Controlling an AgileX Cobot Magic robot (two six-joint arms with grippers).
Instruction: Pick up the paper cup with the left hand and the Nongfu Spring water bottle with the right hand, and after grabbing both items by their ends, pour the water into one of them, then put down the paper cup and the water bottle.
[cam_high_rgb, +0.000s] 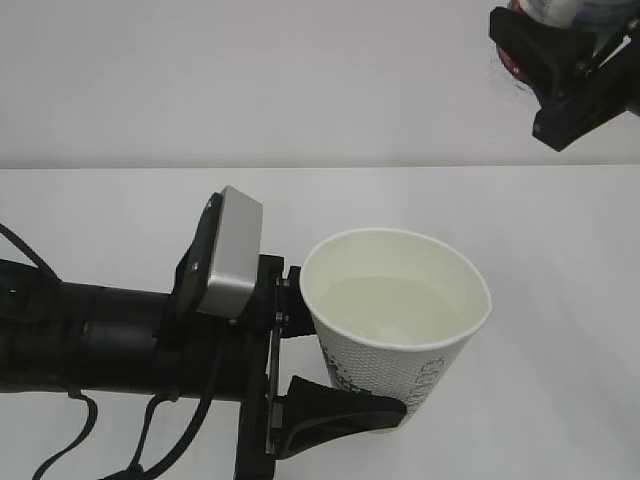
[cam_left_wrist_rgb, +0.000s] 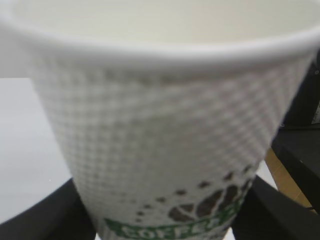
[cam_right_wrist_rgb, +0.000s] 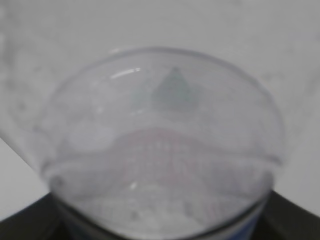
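Observation:
The white paper cup with dotted print and a green logo is held upright above the table, its lower part clamped in my left gripper. A shallow pool of clear water lies inside it. In the left wrist view the cup fills the frame, with the black fingers on either side of its base. At the top right my right gripper is shut on the Nongfu Spring water bottle, mostly cut off by the frame. The right wrist view shows the bottle blurred and very close.
A white table spreads under both arms, with a pale wall behind it. Black cables hang from the left arm at the lower left. Dark equipment shows past the table's edge in the left wrist view.

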